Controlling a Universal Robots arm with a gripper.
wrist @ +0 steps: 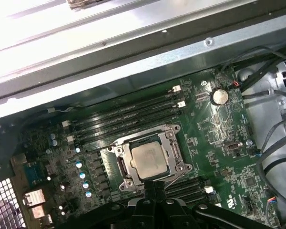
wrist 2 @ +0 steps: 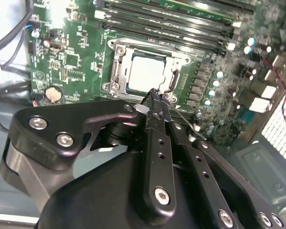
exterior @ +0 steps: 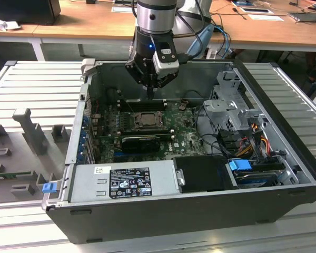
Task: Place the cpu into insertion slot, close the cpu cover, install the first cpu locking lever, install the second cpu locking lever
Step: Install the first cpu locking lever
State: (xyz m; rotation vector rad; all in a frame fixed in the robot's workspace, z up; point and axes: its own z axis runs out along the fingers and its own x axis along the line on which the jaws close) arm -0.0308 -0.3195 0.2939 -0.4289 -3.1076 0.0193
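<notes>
The cpu (wrist: 148, 160) lies flat in the insertion slot (exterior: 135, 117) on the green motherboard, its silver top showing through the window of the cpu cover (wrist: 174, 147), which is folded down around it. In the second wrist view the cpu (wrist 2: 147, 71) and cover (wrist 2: 180, 61) lie just beyond my fingertips. My gripper (wrist 2: 155, 95) is shut, with nothing seen between the fingers, its tip at the socket's edge next to a thin wire lever (wrist 2: 183, 119). The exterior view has the gripper (exterior: 150, 96) hanging just above the back edge of the slot.
The motherboard sits deep in an open computer case (exterior: 73, 158). Black memory slots (wrist: 128, 117) run along one side of the socket, a black card (exterior: 141, 142) along the other. A power supply (exterior: 126, 182), a drive cage (exterior: 226, 105) and cables (exterior: 247, 142) crowd the case.
</notes>
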